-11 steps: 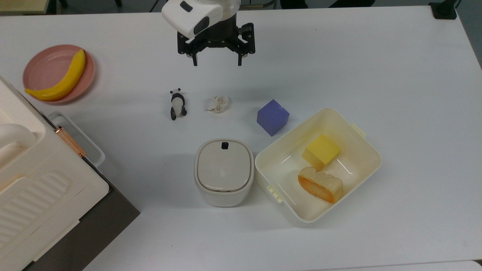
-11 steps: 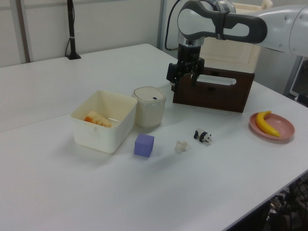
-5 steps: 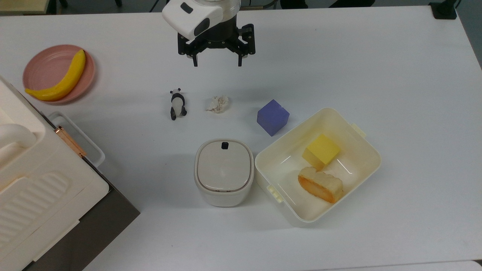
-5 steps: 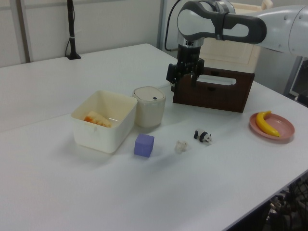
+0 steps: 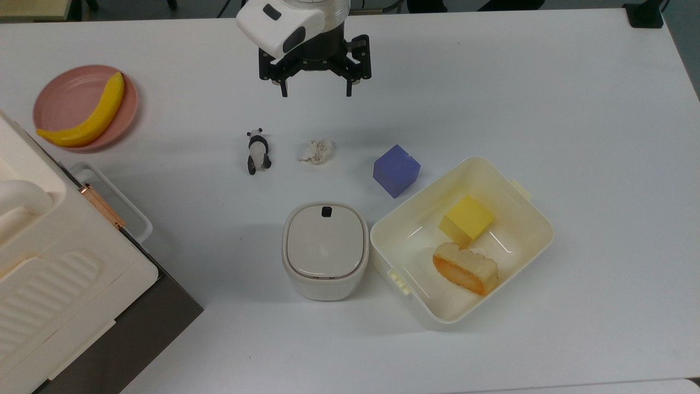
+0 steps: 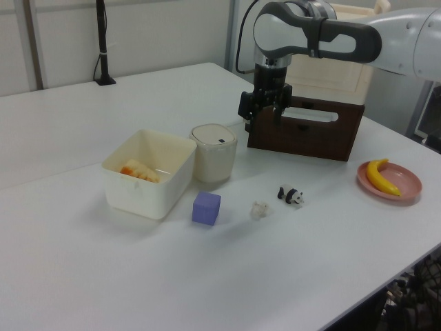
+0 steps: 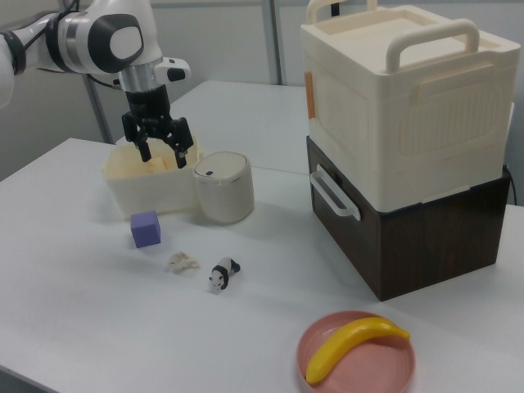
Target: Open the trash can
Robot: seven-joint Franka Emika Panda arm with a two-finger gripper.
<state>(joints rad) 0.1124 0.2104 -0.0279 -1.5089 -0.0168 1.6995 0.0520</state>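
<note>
Almost nothing changed from a second ago: end effector (image 5: 315, 87) perhaps a hair lower in the top view, all objects unmoved.

Largest to smallest on the white counter (image 5: 547, 98): ribbed cream appliance (image 7: 401, 90) on its dark brown base; cream tub (image 5: 525, 219) with yellow block (image 5: 467, 217) and bread-like piece (image 5: 465, 268); trash can (image 5: 325, 250), lid closed, just left of the tub in the top view; pink plate (image 5: 65, 98) with banana (image 5: 90, 117); purple cube (image 5: 396, 170); panda figurine (image 5: 257, 150); crumpled paper (image 5: 316, 151). End effector spread wide, empty, touching nothing, hanging above the counter well apart from the trash can.
</note>
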